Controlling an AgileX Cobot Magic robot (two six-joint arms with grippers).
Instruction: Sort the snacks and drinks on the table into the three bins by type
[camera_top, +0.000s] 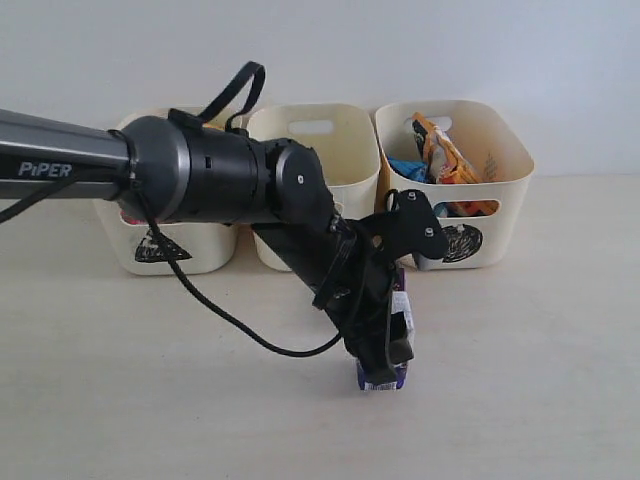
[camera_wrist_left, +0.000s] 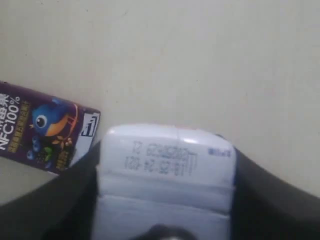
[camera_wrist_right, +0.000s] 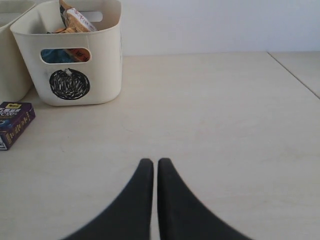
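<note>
While the left arm (camera_top: 200, 175) reaches across the middle of the table (camera_top: 120, 400), the left gripper (camera_top: 386, 352) points down over a carton (camera_wrist_left: 165, 155) that is held upright in front of the bins. The dark fingers (camera_wrist_left: 265, 200) lie flush against both its sides, clamped on it, and its purple base is lifted off the table. The carton's white top with printed date faces the wrist camera.

A second carton (camera_wrist_left: 42, 130) — purple, with a blue bird on it — lies flat just beside the first, near the circle bin (camera_top: 505, 215) but apart from it.

Three cream bins stand in a row at the back. The triangle bin (camera_top: 205, 255) is on the left. The middle bin (camera_top: 345, 130) has its front hidden by the arm. The circle bin on the right holds an orange bag (camera_top: 445, 150) and a blue bag (camera_top: 405, 168).

The right gripper (camera_wrist_right: 151, 161) hangs over bare table, its fingers pressed together with nothing between them.
</note>
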